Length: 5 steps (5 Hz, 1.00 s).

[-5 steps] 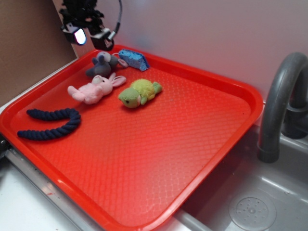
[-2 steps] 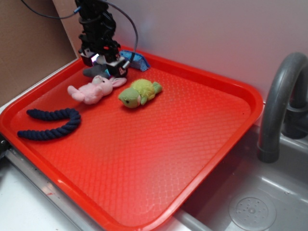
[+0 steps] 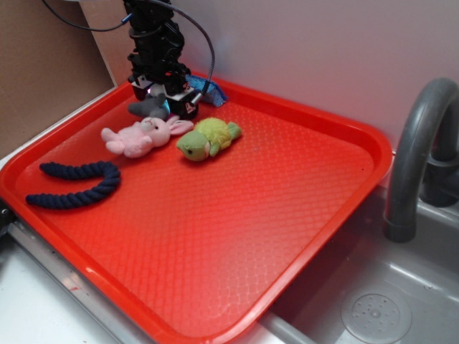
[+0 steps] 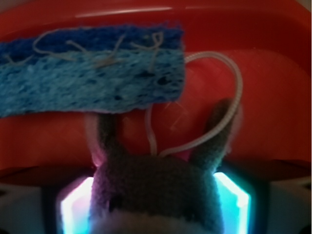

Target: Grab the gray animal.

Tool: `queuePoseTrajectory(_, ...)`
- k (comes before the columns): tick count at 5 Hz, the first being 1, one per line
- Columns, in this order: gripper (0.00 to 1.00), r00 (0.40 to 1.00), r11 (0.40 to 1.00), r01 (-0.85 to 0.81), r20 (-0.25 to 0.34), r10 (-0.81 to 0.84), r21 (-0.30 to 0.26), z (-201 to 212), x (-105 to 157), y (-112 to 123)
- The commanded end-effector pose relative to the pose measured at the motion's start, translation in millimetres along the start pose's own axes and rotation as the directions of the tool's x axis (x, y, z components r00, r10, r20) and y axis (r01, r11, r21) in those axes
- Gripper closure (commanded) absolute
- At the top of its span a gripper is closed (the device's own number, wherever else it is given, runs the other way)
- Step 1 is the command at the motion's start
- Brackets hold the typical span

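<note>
The gray animal (image 3: pixel 145 108) lies at the far left corner of the red tray (image 3: pixel 373 140), mostly hidden under my gripper (image 3: pixel 170 100). In the wrist view its gray head (image 4: pixel 156 180) with two ears and a white cord loop sits between my two lit fingers (image 4: pixel 73 204), one on each side, close to its cheeks. My gripper (image 4: pixel 155 197) is open, a little less wide than when it hung above, and lowered around the toy.
A blue sponge (image 3: pixel 211 89) lies just behind the gray animal, also in the wrist view (image 4: pixel 92 73). A pink bunny (image 3: pixel 140 136) and a green-yellow turtle (image 3: pixel 208 137) lie close in front. A dark blue rope (image 3: pixel 75 185) is at left. A gray faucet (image 3: pixel 416 143) and sink (image 3: pixel 373 312) are at right.
My gripper has come down from above the tray's far corner onto the gray animal and now covers most of it. Some of the toys have shifted slightly.
</note>
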<state>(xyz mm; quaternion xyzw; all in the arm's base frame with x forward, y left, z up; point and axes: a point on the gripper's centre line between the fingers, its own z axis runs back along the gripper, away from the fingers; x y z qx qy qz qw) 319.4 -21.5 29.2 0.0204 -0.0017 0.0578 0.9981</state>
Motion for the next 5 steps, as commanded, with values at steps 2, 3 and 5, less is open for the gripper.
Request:
queuePoseTrajectory(2, 1.00, 0.974, 0.996, 0.014, 0.224, 0.005, -0.084, 168, -62, -15)
queuePoseTrajectory(3, 1.00, 0.964, 0.984, 0.106, 0.258, -0.066, -0.144, 217, -81, -17)
queuePoseTrajectory(5, 1.00, 0.961, 0.986, 0.168, 0.227, -0.158, -0.025, 221, -87, 2)
